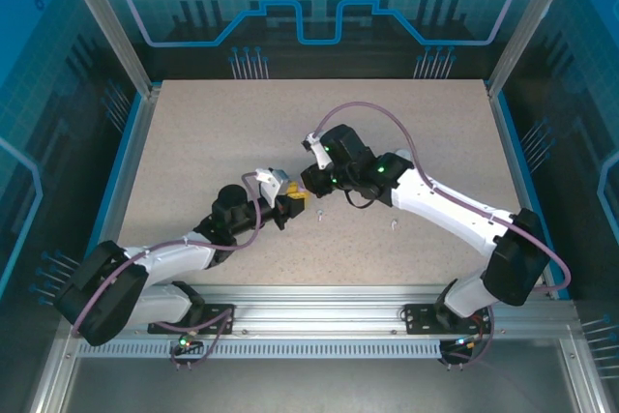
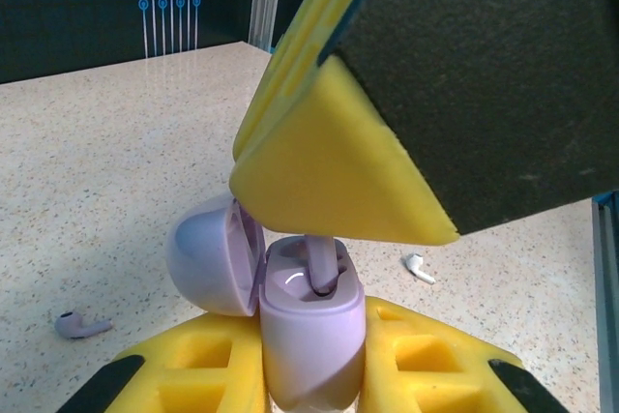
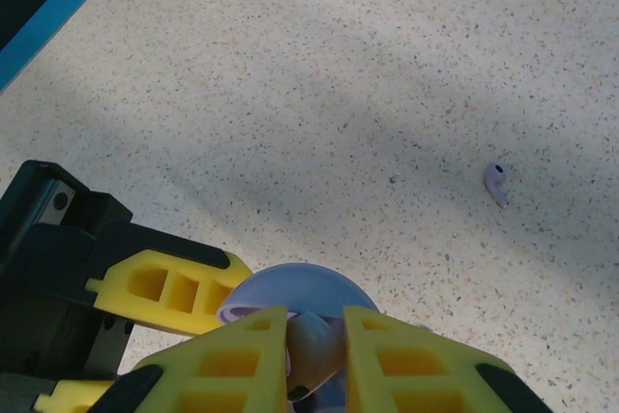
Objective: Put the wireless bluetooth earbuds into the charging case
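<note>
My left gripper [image 2: 309, 365] is shut on the pale purple charging case [image 2: 311, 331] and holds it upright, with its lid [image 2: 208, 253] swung open to the left. My right gripper [image 3: 316, 340] comes down from above, shut on a pale purple earbud [image 3: 319, 355]. The earbud's stem [image 2: 323, 263] reaches into the right-hand socket of the case. The other socket looks bare. In the top view both grippers meet mid-table, the left gripper [image 1: 288, 202] beside the right gripper [image 1: 309, 187].
A loose purple earbud [image 2: 82, 324] lies on the speckled table left of the case, and it shows as a purple bud [image 3: 496, 182] in the right wrist view. A white earbud [image 2: 418, 267] lies to the right. Two tiny buds [image 1: 320, 214] [image 1: 394, 223] rest near the arms.
</note>
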`<action>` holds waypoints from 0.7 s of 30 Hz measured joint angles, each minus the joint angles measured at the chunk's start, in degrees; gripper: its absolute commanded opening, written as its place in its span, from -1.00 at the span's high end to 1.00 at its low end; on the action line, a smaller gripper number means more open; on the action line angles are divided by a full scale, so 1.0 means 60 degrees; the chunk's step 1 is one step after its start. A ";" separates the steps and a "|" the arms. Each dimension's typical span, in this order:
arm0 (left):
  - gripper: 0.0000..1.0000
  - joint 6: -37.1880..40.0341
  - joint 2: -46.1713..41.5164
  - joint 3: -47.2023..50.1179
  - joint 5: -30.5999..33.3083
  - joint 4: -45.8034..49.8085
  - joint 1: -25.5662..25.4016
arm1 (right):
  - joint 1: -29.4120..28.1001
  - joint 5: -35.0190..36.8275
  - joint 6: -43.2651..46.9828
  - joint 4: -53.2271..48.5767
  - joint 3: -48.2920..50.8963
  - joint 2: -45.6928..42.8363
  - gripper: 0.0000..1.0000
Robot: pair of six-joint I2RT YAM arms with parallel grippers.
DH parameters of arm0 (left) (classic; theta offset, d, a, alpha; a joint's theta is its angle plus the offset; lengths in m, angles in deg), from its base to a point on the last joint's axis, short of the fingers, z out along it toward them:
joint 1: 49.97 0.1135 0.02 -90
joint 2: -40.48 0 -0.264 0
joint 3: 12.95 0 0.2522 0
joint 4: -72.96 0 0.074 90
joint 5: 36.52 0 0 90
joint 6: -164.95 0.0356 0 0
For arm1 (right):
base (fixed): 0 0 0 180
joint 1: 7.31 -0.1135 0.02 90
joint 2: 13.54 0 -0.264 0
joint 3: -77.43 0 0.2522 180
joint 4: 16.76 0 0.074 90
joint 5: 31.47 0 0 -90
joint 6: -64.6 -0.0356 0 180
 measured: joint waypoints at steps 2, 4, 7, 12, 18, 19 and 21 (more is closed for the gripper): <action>0.54 -0.0062 -0.0018 0.0000 -0.0058 -0.0055 0.0000 | 0.0007 -0.0062 0.0073 0.0051 0.0044 -0.0091 0.63; 0.54 -0.0073 -0.0066 0.0000 -0.0091 -0.0091 0.0000 | 0.0022 -0.0109 0.0178 0.0109 0.0080 -0.0157 0.63; 0.53 -0.0076 -0.0106 -0.0011 -0.0120 -0.0095 0.0000 | 0.0025 -0.0153 0.0277 0.0164 0.0117 -0.0222 0.63; 0.54 -0.0106 -0.0117 -0.0044 -0.0164 -0.0091 0.0000 | 0.0073 -0.0306 0.0452 0.0295 0.0229 -0.0324 0.63; 0.54 -0.0106 -0.0127 -0.0044 -0.0240 -0.0106 0.0000 | 0.0117 -0.0466 0.0678 0.0488 0.0415 -0.0455 0.63; 0.54 -0.0102 -0.0124 -0.0044 -0.0259 -0.0117 0.0000 | 0.0135 -0.0503 0.0718 0.0517 0.0441 -0.0474 0.63; 0.54 -0.0102 -0.0124 -0.0044 -0.0302 -0.0153 0.0000 | 0.0168 -0.0616 0.0820 0.0594 0.0510 -0.0517 0.63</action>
